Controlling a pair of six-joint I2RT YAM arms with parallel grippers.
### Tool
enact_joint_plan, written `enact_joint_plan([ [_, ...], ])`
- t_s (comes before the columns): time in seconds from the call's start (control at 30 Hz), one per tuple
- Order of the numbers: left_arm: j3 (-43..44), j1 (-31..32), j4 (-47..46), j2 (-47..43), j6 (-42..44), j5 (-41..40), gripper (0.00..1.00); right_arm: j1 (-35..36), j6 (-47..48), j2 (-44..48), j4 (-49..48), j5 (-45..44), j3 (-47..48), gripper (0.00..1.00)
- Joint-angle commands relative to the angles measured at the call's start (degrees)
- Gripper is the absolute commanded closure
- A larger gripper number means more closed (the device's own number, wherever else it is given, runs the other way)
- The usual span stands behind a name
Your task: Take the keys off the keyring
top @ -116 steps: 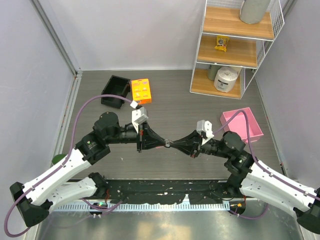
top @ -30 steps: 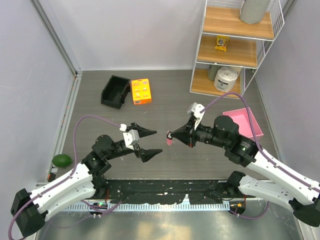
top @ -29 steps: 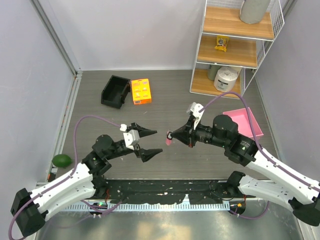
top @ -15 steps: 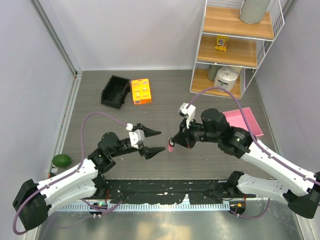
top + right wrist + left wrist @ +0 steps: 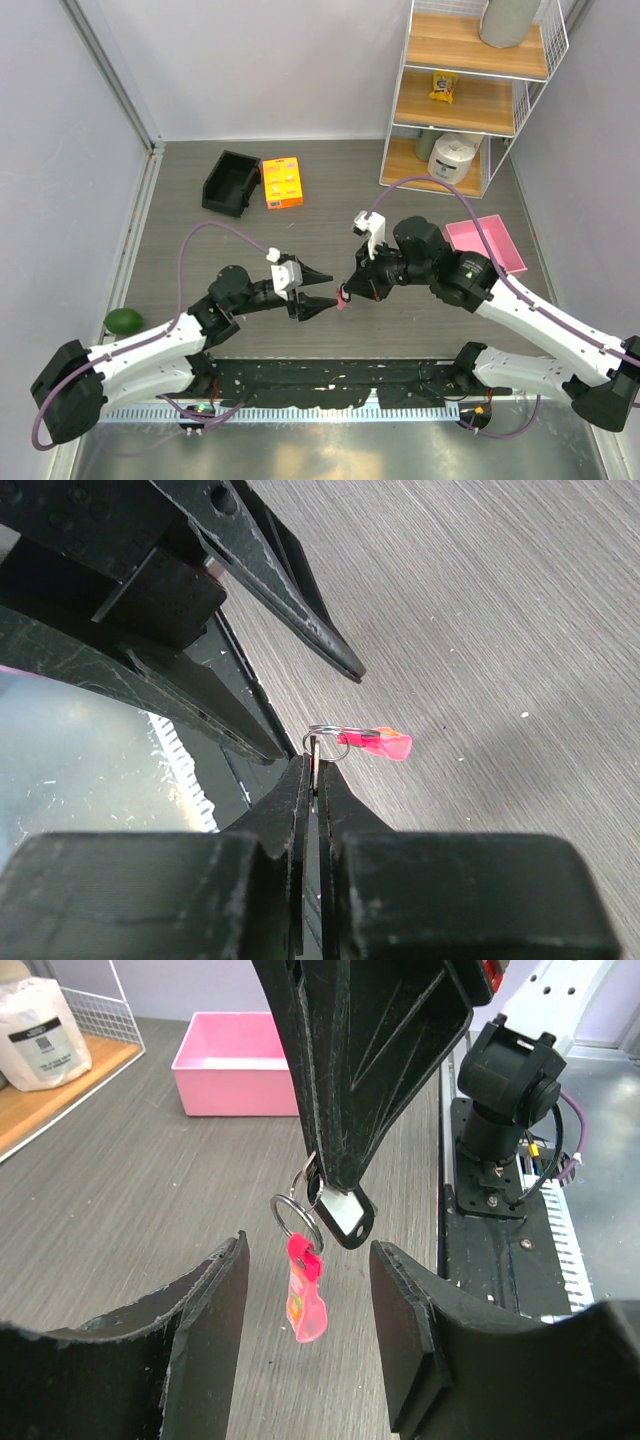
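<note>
The right gripper (image 5: 335,1180) is clamped on the black head of a key (image 5: 343,1218). Beneath it dangles the keyring (image 5: 306,1305), at centre frame in the overhead view. The left gripper (image 5: 307,1250) stands parted, a jaw either side of the pink tag, grasping nothing. Half a second earlier its jaws were wider and left of the tag.

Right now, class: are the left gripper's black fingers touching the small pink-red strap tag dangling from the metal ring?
Apart. The left wrist view shows the pink-red strap tag hanging between the left gripper's fingers, with grey table visible on both sides.
</note>
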State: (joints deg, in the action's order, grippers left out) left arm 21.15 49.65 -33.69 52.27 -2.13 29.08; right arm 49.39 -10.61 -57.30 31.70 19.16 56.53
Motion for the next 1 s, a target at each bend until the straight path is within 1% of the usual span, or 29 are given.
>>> enact_joint_plan([
  [0.0, 0.03, 0.71, -5.85, 1.87, -2.88, -1.04, 0.45, 0.01, -0.73, -0.09, -1.29, 0.35, 2.62, 0.95],
  [0.13, 0.65, 1.15, -6.3, 3.18, -2.97, -0.87, 0.48, 0.01, -0.73, -0.1, -1.38, 0.79, 2.71, 0.95],
  [0.3, 1.35, 1.33, -6.38, 3.89, -2.88, -1.31, 0.49, 0.01, -0.81, -0.01, -1.47, 1.67, 2.62, 0.95],
  [0.5, 2.58, 1.33, -5.16, 3.98, -2.79, -1.13, 0.57, 0.01, -0.9, 0.26, -1.56, 2.29, 2.44, 0.95],
  [0.53, 2.76, 1.33, -4.98, 3.98, -2.7, -1.04, 0.59, 0.01, -0.82, 0.26, -1.56, 2.29, 2.44, 0.95],
  [0.73, 3.38, 1.42, -3.66, 3.89, -1.83, -0.08, 0.81, 0.01, -0.81, 0.43, -1.56, 2.02, 2.18, 0.95],
  [0.83, 3.03, 1.42, -3.05, 3.1, -0.95, 0.01, 0.93, 0.01, -0.64, 0.61, -1.12, 1.15, 2.26, 0.95],
  [0.87, 3.02, 1.42, -2.61, 2.75, -0.68, 0.19, 0.98, 0.01, -0.46, 0.78, -0.94, 0.36, 2.27, 0.95],
  [0.9, 2.94, 1.42, -1.91, 2.31, -0.33, 0.27, 1.0, 0.01, -0.38, 0.87, -0.51, 0.01, 2.35, 0.95],
  [0.97, 2.93, 1.42, -0.24, 1.17, 0.37, 0.1, 1.0, 0.01, -0.02, 1.13, 0.11, -1.14, 2.44, 0.95],
])
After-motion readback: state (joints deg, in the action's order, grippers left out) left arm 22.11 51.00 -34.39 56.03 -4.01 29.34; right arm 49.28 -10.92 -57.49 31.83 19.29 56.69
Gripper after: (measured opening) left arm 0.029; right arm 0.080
